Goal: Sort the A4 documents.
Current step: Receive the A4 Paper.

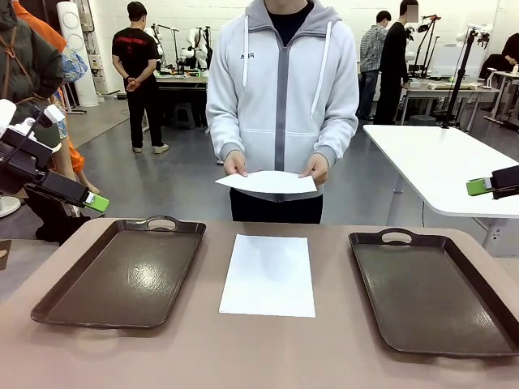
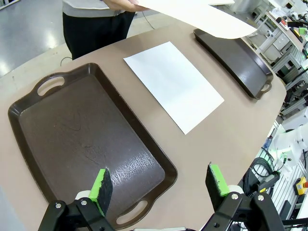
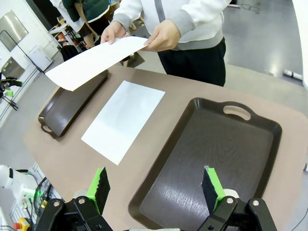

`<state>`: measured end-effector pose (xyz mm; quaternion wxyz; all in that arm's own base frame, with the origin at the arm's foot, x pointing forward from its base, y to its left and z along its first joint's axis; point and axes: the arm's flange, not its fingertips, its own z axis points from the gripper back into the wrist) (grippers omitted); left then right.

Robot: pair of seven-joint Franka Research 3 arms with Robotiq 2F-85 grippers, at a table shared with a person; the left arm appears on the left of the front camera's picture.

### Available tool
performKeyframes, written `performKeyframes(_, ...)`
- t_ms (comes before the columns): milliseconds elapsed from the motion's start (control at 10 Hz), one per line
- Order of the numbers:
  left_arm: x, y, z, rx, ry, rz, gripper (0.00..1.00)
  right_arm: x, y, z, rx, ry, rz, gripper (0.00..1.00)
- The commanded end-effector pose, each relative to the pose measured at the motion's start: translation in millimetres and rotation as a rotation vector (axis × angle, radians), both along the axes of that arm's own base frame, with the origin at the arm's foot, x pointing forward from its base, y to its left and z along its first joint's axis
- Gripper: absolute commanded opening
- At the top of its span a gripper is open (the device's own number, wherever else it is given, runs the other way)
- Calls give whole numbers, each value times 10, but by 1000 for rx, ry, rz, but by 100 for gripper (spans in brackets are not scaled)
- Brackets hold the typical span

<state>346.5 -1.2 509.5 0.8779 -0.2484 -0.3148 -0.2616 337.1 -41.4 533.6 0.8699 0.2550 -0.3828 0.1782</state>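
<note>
One white A4 sheet lies flat on the table between two dark brown trays; it also shows in the wrist views. A person at the far side holds a second white sheet in both hands above the table's far edge. My left gripper hangs at the far left, above and outside the left tray; its own view shows it open with nothing between the pads. My right gripper is at the right edge, open over the right tray.
Both trays hold nothing. The tabletop is beige with rounded corners. A white table stands behind at the right, and other people and equipment are farther back.
</note>
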Motion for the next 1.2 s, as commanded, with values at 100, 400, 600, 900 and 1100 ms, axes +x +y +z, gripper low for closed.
performKeyframes(100,23,13,-19,-7,-14,-13,100,7,6,-6,6,0,5,100)
performKeyframes(400,23,13,-19,-7,-14,-13,100,7,6,-6,6,0,5,100)
performKeyframes(600,23,13,-19,-7,-14,-13,100,7,6,-6,6,0,5,100)
performKeyframes(900,23,13,-19,-7,-14,-13,100,7,6,-6,6,0,5,100)
performKeyframes(1100,23,13,-19,-7,-14,-13,100,7,6,-6,6,0,5,100)
